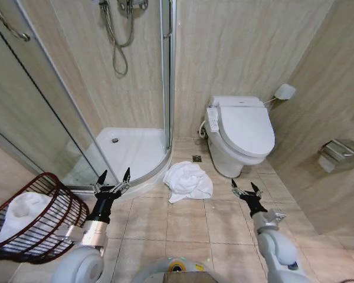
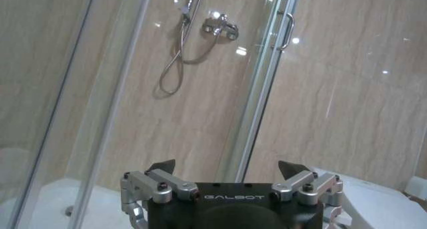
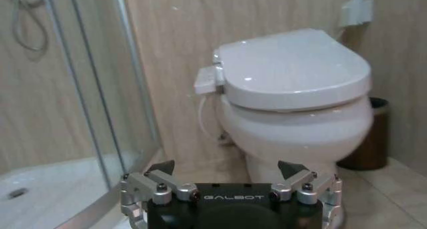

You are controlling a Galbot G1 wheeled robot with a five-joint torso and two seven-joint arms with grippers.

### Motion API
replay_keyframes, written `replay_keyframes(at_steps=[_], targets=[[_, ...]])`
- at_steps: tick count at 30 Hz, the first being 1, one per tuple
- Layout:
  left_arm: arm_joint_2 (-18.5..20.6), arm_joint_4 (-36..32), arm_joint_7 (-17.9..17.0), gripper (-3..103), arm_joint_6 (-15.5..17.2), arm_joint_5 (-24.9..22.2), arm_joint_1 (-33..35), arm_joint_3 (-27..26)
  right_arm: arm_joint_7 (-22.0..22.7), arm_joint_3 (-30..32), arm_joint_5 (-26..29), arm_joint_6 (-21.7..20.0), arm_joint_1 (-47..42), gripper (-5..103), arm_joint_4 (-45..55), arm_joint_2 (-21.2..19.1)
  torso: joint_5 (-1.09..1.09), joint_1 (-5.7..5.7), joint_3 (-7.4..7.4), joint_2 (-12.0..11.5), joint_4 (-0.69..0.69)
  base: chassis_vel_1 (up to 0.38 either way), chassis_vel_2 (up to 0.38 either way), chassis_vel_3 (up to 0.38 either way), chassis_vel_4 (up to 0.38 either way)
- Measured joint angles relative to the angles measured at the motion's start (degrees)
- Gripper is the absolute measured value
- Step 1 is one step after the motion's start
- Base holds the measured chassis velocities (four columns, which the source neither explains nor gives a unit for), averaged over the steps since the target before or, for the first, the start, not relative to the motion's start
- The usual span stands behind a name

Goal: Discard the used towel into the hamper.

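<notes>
A crumpled white towel lies on the tiled floor between the shower and the toilet. The hamper, a dark reddish-brown wire basket, stands at the lower left with another white towel inside it. My left gripper is open, held up beside the hamper and left of the floor towel, pointing toward the shower. My right gripper is open too, raised to the right of the towel and facing the toilet. In the wrist views both the left gripper and the right gripper hold nothing.
A glass shower enclosure with a white tray fills the left. The white toilet stands at the back right, with a dark bin beside it. A paper holder is on the right wall. A floor drain sits behind the towel.
</notes>
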Motion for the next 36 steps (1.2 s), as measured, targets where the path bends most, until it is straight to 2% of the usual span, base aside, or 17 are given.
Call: replay_keyframes(at_steps=[4, 6, 12, 15, 20, 22, 30, 36], targets=[[0.0, 0.0, 0.0, 100, 0.0, 0.0, 0.0, 0.0, -1.5, -1.3, 1.8, 2.8, 0.9, 100, -3.3, -1.0, -0.01, 0.00, 0.00, 0.0, 0.00, 0.000, 0.000, 0.000, 0.000], [0.0, 0.0, 0.0, 100, 0.0, 0.0, 0.0, 0.0, -1.9, -2.5, 2.8, 5.9, 2.2, 100, -7.1, -1.7, 0.00, 0.00, 0.00, 0.0, 0.00, 0.000, 0.000, 0.000, 0.000], [0.0, 0.0, 0.0, 100, 0.0, 0.0, 0.0, 0.0, -2.2, -4.5, 3.3, 9.4, 4.7, 100, -13.8, -3.1, 0.00, 0.00, 0.00, 0.0, 0.00, 0.000, 0.000, 0.000, 0.000], [0.0, 0.0, 0.0, 100, 0.0, 0.0, 0.0, 0.0, -2.0, -5.4, -1.1, 13.3, 7.8, 100, -20.7, -4.9, -0.01, 0.00, 0.00, 0.0, 0.00, 0.000, 0.000, 0.000, 0.000], [0.0, 0.0, 0.0, 100, 0.0, 0.0, 0.0, 0.0, -1.2, -6.0, -3.2, 16.3, 10.0, 100, -24.2, -5.4, -0.01, 0.00, 0.00, 0.0, 0.00, 0.000, 0.000, 0.000, 0.000], [0.0, 0.0, 0.0, 100, 0.0, 0.0, 0.0, 0.0, -1.2, -6.6, -4.0, 19.2, 11.0, 100, -25.9, -5.4, 0.00, 0.00, 0.00, 0.0, 0.01, 0.000, 0.000, 0.000, 0.000], [0.0, 0.0, 0.0, 100, 0.0, 0.0, 0.0, 0.0, -6.5, -6.8, -3.4, 19.3, 10.3, 100, -25.6, -5.1, -0.02, 0.00, -0.01, 0.0, -0.01, 0.000, 0.000, 0.000, 0.000], [0.0, 0.0, 0.0, 100, 0.0, 0.0, 0.0, 0.0, -7.4, -7.1, -3.0, 19.0, 10.1, 100, -25.2, -4.8, -0.02, -0.01, -0.01, 0.0, 0.00, -0.032, 0.025, 0.034, -0.025]])
